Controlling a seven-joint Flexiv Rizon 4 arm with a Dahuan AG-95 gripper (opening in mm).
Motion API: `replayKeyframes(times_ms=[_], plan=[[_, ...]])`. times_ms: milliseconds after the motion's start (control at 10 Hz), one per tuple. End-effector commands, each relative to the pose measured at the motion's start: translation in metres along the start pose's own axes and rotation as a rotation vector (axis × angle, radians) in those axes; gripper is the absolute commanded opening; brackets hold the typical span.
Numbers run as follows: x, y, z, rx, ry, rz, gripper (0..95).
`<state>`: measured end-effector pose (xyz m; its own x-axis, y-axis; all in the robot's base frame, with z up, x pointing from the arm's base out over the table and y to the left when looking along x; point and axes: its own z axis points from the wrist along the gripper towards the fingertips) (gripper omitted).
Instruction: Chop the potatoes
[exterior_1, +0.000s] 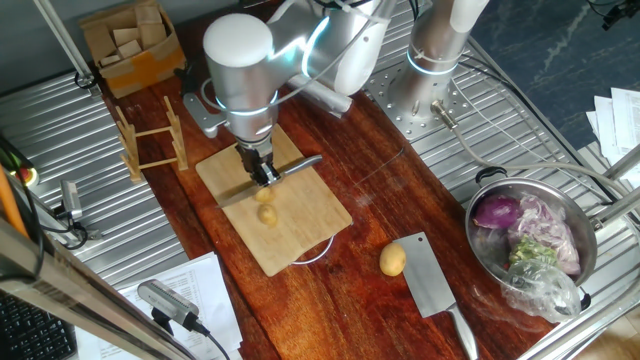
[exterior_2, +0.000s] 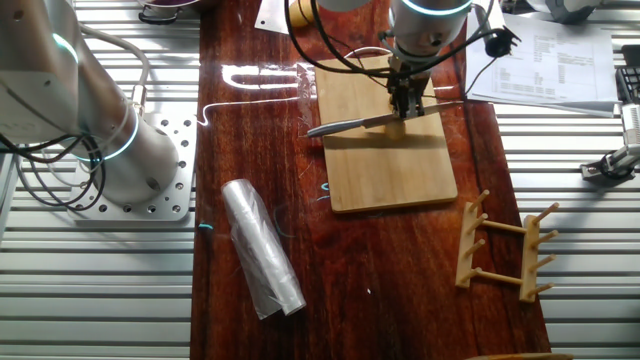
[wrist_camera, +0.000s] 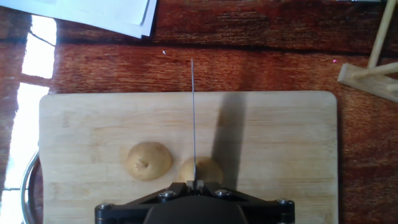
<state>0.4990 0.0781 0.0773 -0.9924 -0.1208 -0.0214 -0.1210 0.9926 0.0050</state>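
Two small tan potatoes lie side by side on the wooden cutting board (wrist_camera: 280, 155): the left potato (wrist_camera: 148, 161) and the right potato (wrist_camera: 210, 170). In one fixed view they are small yellow lumps (exterior_1: 266, 206) on the board (exterior_1: 300, 235), just under the knife (exterior_1: 240, 193). My gripper (wrist_camera: 197, 183) is shut on the knife blade, near the handle. In the hand view the thin blade (wrist_camera: 193, 112) is edge-on, running over the left part of the right potato; I cannot tell whether it touches. In the other fixed view the gripper (exterior_2: 405, 105) holds the knife (exterior_2: 350, 125) over the board (exterior_2: 400, 170) and one potato shows under the knife.
A larger golden potato (exterior_1: 392, 260) and a cleaver (exterior_1: 430, 285) lie on the wood to the right. A metal bowl's rim (exterior_1: 480, 205) rings purple onion scraps. A wooden rack (exterior_1: 155, 135), a cardboard box (exterior_1: 130, 45) and a plastic roll (exterior_2: 262, 248) stand around the board.
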Motion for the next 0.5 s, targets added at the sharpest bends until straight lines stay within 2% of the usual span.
replayKeyframes(times_ms=[100, 500], plan=[[0.001, 0.0, 0.012, -0.006, 0.006, -0.004, 0.0], [0.001, 0.001, -0.01, -0.012, 0.038, -0.004, 0.0]])
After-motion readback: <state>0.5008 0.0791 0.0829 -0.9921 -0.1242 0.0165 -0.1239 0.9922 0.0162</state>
